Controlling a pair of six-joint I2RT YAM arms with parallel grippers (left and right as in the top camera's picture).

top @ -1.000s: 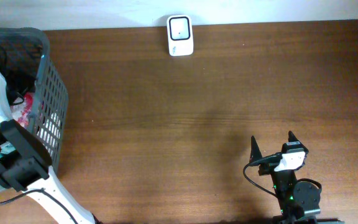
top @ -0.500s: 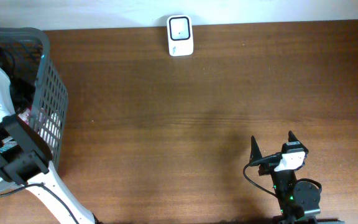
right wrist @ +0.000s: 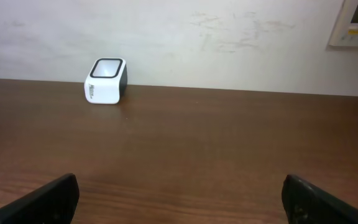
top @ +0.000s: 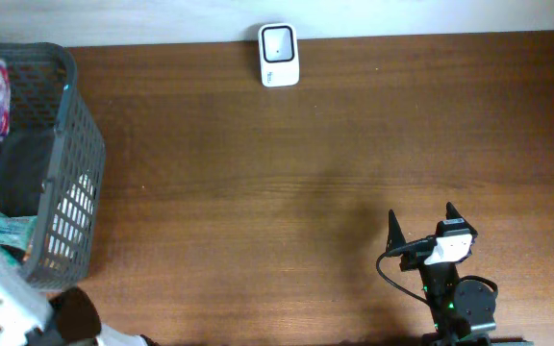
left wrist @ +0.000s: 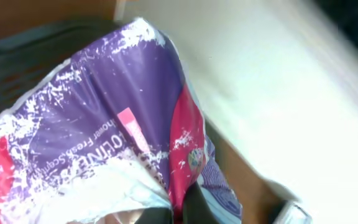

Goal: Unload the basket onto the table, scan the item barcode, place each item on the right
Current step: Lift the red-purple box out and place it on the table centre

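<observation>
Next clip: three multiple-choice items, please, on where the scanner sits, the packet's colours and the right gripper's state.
1. The scanner stands: A in the basket; B at the table's far edge; C mid-table.
2. The packet in the left wrist view is mainly: A green and yellow; B purple and red; C black.
3. The right gripper is: A open and empty; B shut on the scanner; C shut on a packet.
Answers: B, it stands alone by the far edge; B, purple and red cover its wrapper; A, its fingers are spread with nothing between.
</observation>
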